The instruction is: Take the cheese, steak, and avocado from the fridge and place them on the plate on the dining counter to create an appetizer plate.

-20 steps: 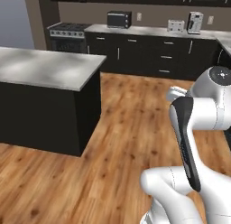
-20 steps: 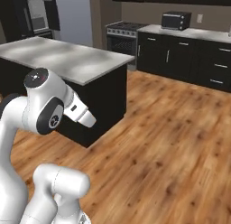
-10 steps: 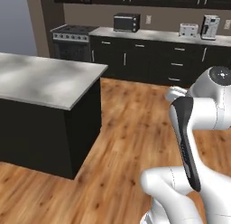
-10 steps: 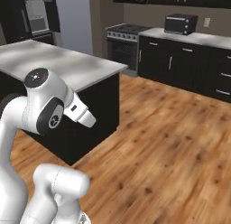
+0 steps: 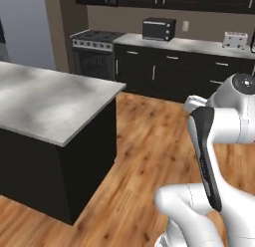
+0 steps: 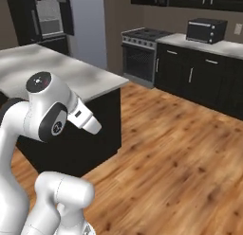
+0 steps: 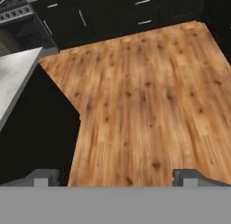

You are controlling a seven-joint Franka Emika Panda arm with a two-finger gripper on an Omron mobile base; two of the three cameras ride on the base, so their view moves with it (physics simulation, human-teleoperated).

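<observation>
Gripper [image 7: 115, 178]: released, jaws wide — nothing between them
Below it: wood floor [image 7: 144, 96]
Island [image 5: 45, 99]: at 9 o'clock (grey marbled top)
Stove [image 5: 94, 52]: at 11 o'clock

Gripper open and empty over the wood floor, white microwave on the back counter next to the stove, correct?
Not quite: the microwave is black, as the left base view shows. The rest holds: it sits on the back counter beside the stove, and the gripper hangs open and empty over the wood floor.
</observation>
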